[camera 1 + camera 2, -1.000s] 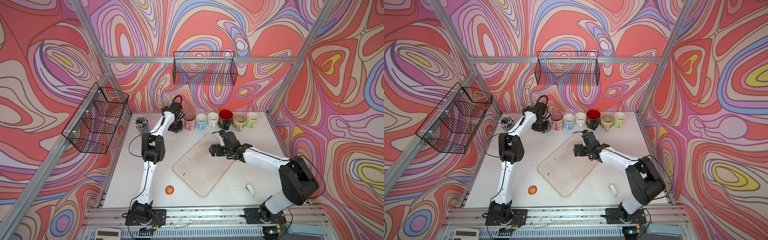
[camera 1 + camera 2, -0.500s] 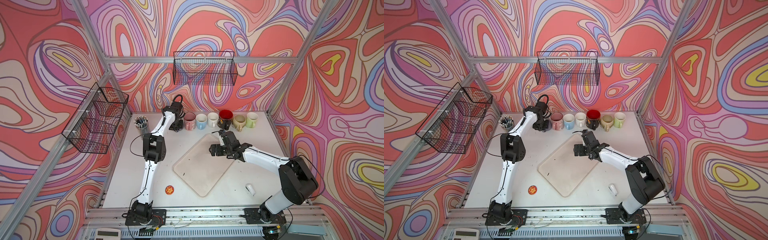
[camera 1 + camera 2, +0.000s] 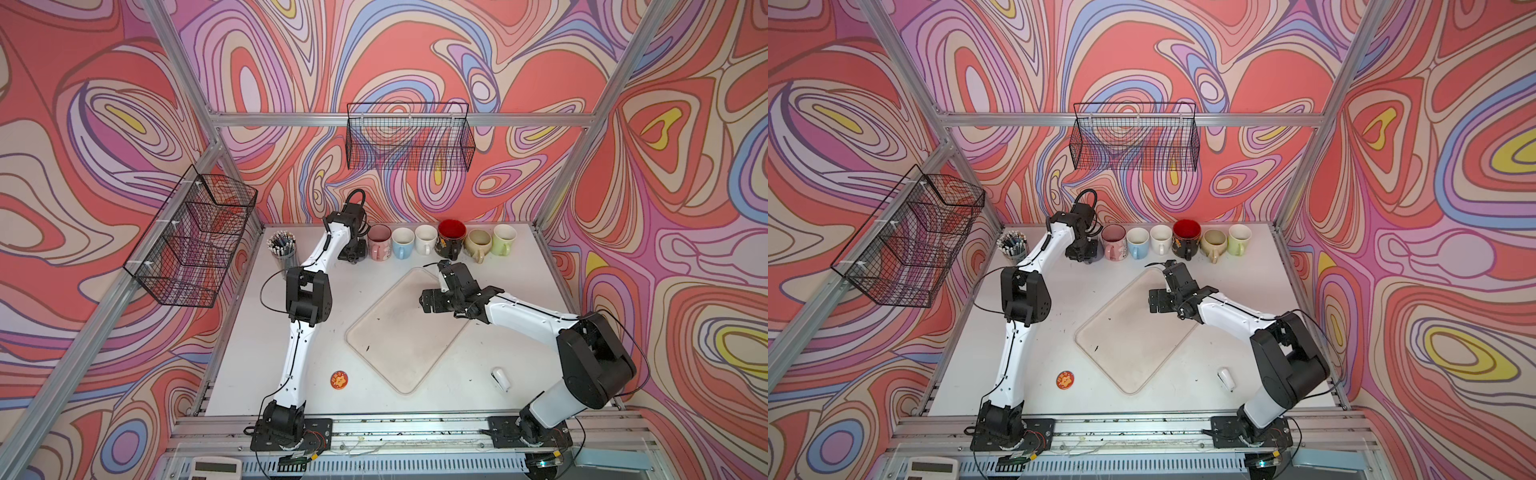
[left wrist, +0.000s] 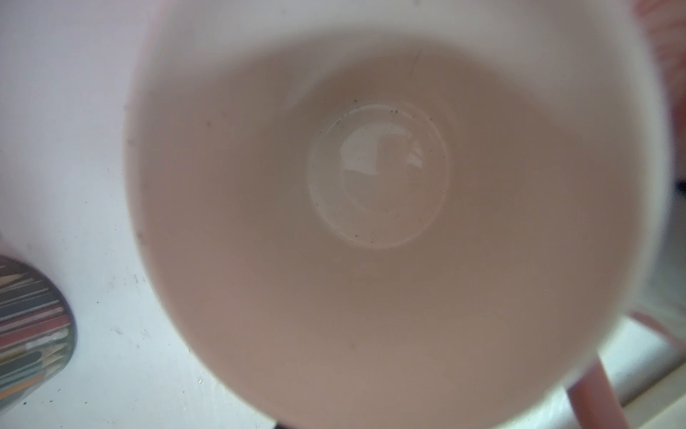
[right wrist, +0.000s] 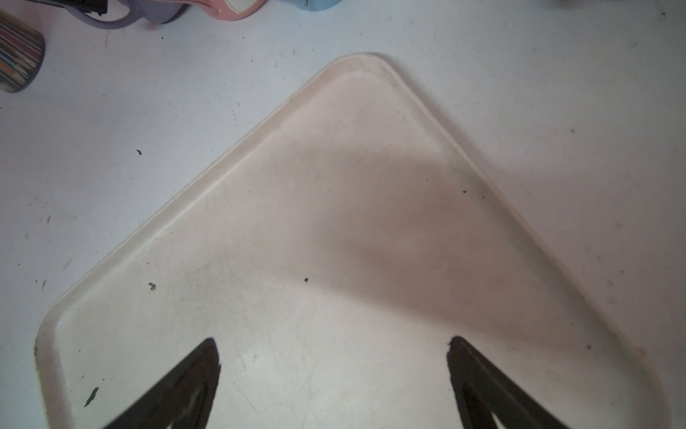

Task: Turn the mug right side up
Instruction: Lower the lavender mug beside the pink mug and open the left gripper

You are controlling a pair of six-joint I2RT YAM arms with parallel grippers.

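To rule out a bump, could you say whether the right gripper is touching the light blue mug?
Apart. The right wrist view shows the tray and bare table between the right gripper and the light blue mug.

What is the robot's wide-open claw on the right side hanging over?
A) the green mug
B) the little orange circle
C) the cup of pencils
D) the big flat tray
D: in the right wrist view, the right gripper, jaws apart, is above a corner of the tray.
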